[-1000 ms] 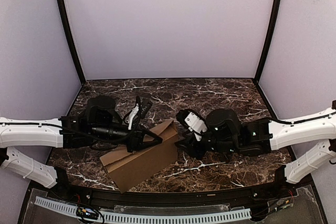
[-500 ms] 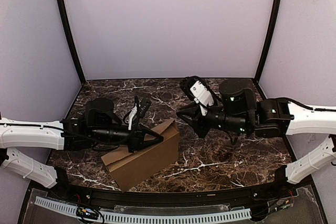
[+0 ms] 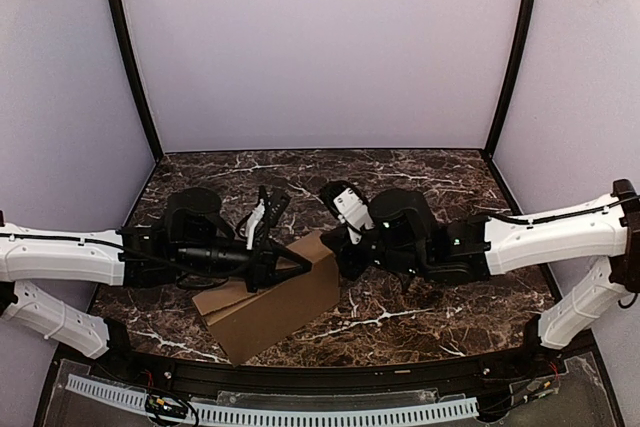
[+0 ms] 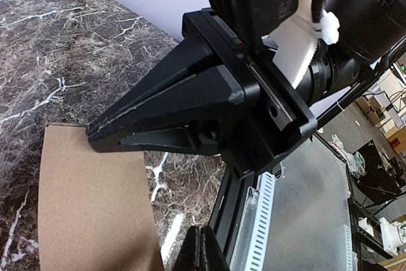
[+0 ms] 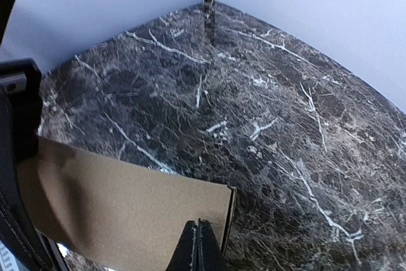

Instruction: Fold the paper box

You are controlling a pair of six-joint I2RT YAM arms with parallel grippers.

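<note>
The paper box (image 3: 270,309) is plain brown cardboard, lying tilted near the table's front left of centre. My left gripper (image 3: 298,269) reaches over its top from the left, shut, with nothing between its fingers (image 4: 202,253). My right gripper (image 3: 335,253) comes in from the right, also shut. Its tips (image 5: 198,249) rest over the box's top face (image 5: 127,207) close to the right end edge. In the left wrist view the right gripper (image 4: 95,134) points left across the cardboard's far end.
The dark marble table (image 3: 420,187) is closed in by lilac walls at the back and sides. A black rim (image 3: 400,375) and a white perforated rail (image 3: 320,413) run along the near edge. Both arms' tips are close together over the box.
The right arm lifted away toward the back right, then swung back down onto the box's right end, closing its jaws on the way. The left arm and the box barely moved.
</note>
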